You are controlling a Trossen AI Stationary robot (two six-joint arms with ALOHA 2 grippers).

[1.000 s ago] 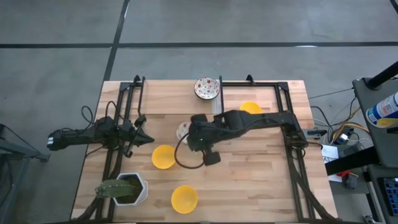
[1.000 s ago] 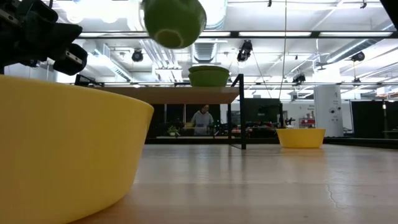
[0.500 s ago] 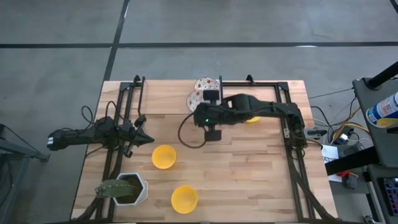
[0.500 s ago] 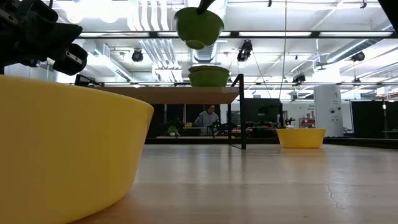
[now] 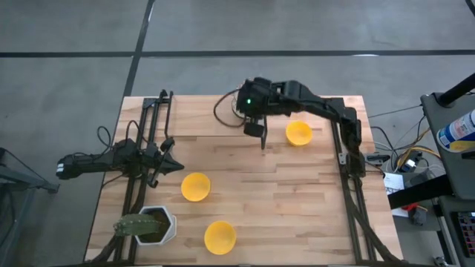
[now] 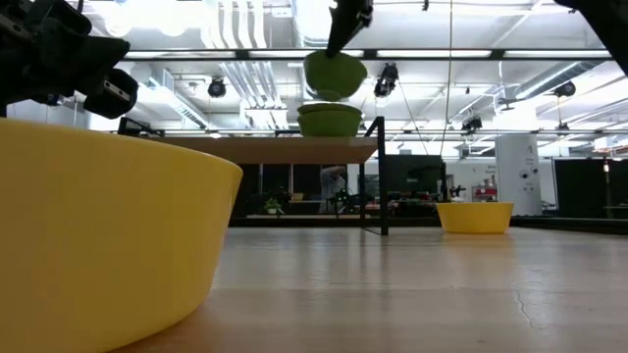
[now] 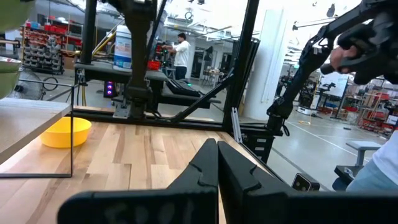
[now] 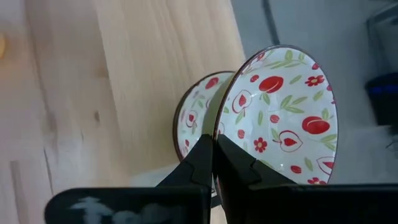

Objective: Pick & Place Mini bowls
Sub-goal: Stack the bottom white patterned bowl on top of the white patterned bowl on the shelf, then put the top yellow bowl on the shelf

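My right gripper (image 8: 213, 148) is shut on a white mini bowl with red speckles inside (image 8: 283, 118) and a green outside (image 6: 334, 75). It hangs just above a second speckled bowl (image 8: 198, 124) (image 6: 329, 120), which rests on a raised wooden shelf at the table's far edge. In the high view the right arm (image 5: 260, 96) hides both bowls. Three yellow mini bowls sit on the table: one on the right (image 5: 298, 133), one in the middle (image 5: 195, 187), one at the near edge (image 5: 220, 236). My left gripper (image 5: 177, 165) (image 7: 217, 163) waits at the left, shut. My right gripper pinches the speckled bowl by its rim (image 8: 225, 127), with the wall between the two fingers. The fingers (image 6: 345, 20) come at it from above, pointing down. The bowl is lifted clear and hangs below them, slightly tilted, over the other speckled bowl.
A white hexagonal pot with a green cactus (image 5: 152, 225) stands at the near left corner. Black frame rails (image 5: 152, 126) (image 5: 345, 141) run along both sides of the table. Bare wood (image 5: 282, 200) lies between the yellow bowls. The nearest yellow bowl (image 6: 98, 235) fills the left of the low view.
My right gripper has carried the speckled bowl from the middle of the table toward the far edge, keeping it lifted. It now stands over the other speckled bowl, and the held bowl is close above it.
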